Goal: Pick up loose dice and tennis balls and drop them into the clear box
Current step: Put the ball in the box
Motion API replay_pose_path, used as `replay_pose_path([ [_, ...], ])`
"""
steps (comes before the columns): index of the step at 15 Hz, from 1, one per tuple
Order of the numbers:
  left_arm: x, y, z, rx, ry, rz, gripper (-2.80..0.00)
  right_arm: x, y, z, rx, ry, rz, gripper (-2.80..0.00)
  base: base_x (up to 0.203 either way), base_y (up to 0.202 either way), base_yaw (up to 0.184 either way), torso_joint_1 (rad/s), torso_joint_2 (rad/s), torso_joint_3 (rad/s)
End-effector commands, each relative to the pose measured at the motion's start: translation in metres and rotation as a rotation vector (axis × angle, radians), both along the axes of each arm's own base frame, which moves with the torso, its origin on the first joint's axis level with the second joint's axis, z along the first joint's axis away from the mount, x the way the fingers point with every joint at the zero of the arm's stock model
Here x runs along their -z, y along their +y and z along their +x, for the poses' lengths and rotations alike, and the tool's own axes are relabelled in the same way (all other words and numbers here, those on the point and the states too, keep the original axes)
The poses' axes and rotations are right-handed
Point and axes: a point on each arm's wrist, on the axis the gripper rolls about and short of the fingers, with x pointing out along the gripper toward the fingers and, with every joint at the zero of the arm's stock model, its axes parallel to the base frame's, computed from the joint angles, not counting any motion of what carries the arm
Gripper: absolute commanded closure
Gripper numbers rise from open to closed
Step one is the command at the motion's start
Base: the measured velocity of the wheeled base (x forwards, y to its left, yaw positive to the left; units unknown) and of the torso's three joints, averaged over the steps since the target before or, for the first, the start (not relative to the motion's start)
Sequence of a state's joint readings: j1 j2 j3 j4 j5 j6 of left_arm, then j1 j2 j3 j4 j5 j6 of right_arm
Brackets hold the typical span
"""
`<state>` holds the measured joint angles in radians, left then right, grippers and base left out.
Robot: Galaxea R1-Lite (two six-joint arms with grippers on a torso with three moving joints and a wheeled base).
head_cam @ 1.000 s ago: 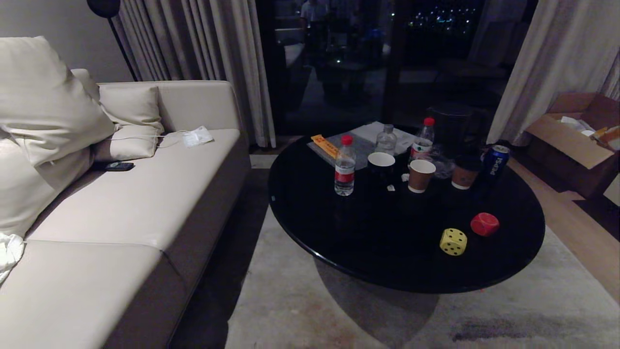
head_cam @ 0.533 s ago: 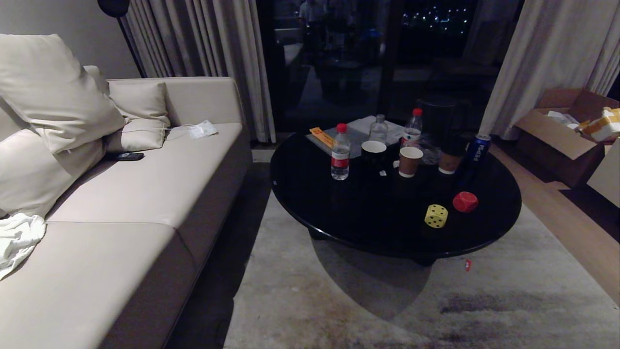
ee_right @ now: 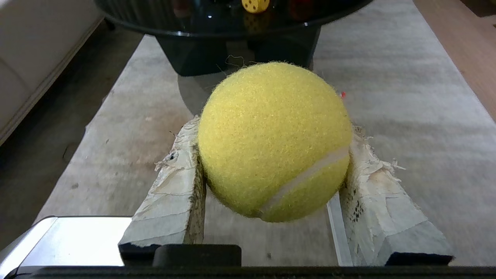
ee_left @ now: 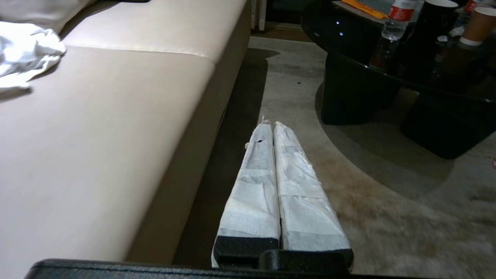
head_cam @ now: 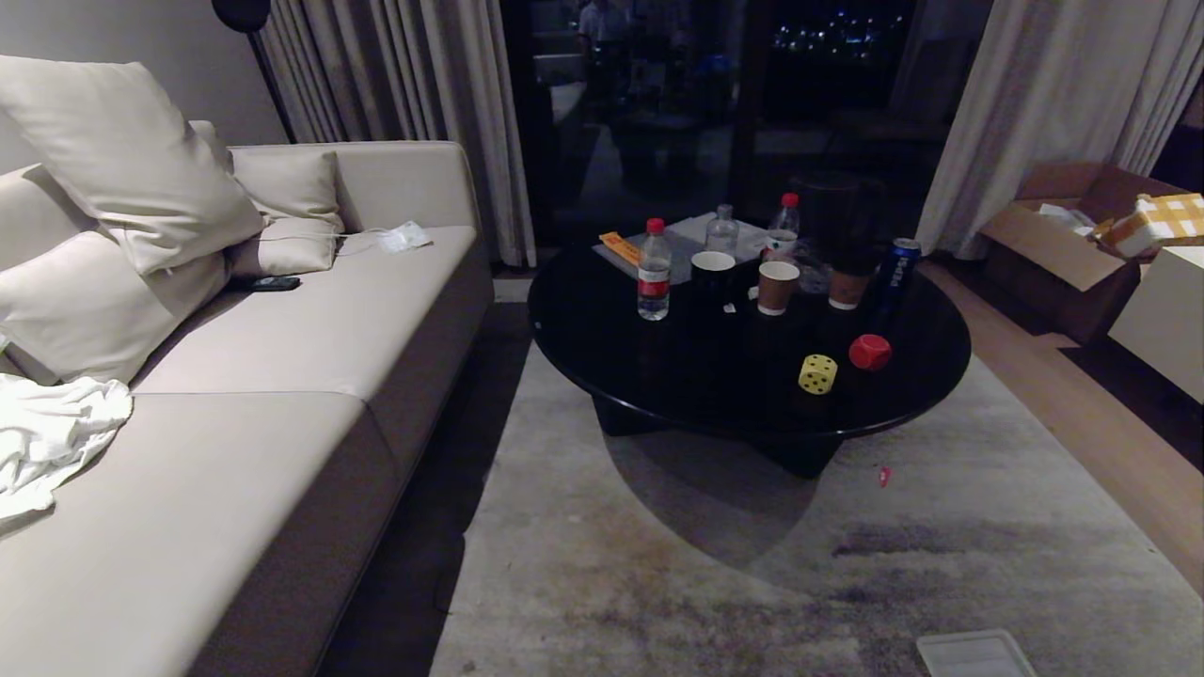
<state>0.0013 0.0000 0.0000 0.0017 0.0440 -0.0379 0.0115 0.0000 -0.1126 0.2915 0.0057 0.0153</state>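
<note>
The right pincer (ee_right: 273, 155), its two tape-wrapped fingers (ee_right: 174, 193) spread to either side, pinches a fuzzy yellow-green tennis ball (ee_right: 273, 141) above the pale grey rug (ee_right: 407, 116); a corner of the clear plastic box (ee_right: 66, 240) shows just below it in the right wrist view, and the same low-walled transparent bin (head_cam: 976, 653) lies on the rug at the near edge of the head view, nothing visible inside the part that shows; the left pincer (ee_left: 269, 128), white-wrapped fingers pressed together, hangs over the dark strip of floor between the long beige sofa (ee_left: 108, 116) and the rug, holding nothing.

On the round glossy black coffee table (head_cam: 602, 348) a yellow die with black pips (head_cam: 817, 374) and a red die (head_cam: 870, 352) sit near each other by the near edge; behind them stand two brown paper cups (head_cam: 777, 287), a black cup with a white inside (head_cam: 713, 275), a red-capped water bottle (head_cam: 654, 269), their contents too dim to tell, and a blue drink can (head_cam: 898, 268); an open brown cardboard box (head_cam: 1044, 240) on the floor at the right holds crumpled white packing.
</note>
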Motion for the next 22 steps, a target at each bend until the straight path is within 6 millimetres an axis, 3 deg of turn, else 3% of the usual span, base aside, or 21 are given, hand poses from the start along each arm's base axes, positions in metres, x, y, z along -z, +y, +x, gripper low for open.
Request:
replay_pose_path([
  [1, 0.0004, 0.0000, 0.0002, -0.001, 0.003, 0.000, 0.00, -0.0001, 0.0000, 0.0000, -0.001, 0.002, 0.000, 0.00, -0.190, 0.000, -0.001, 0.000, 0.00, 0.002],
  [6, 0.0004, -0.0001, 0.0002, 0.002, 0.003, 0.000, 0.00, 0.0002, 0.0000, 0.0001, -0.001, 0.004, 0.000, 0.00, -0.158, 0.000, 0.001, 0.002, 0.00, 0.001],
  [12, 0.0004, 0.0000, 0.0002, -0.001, 0.003, 0.000, 0.00, 0.0000, 0.0000, 0.0001, 0.000, 0.003, 0.001, 0.00, 0.000, 0.000, 0.000, 0.000, 0.00, 0.000],
  [22, 0.0004, 0.0000, 0.0002, -0.001, 0.003, 0.000, 0.00, 0.0000, -0.0001, 0.0001, 0.000, 0.003, 0.000, 0.00, 0.001, 0.010, -0.156, 0.002, 0.00, 0.002],
])
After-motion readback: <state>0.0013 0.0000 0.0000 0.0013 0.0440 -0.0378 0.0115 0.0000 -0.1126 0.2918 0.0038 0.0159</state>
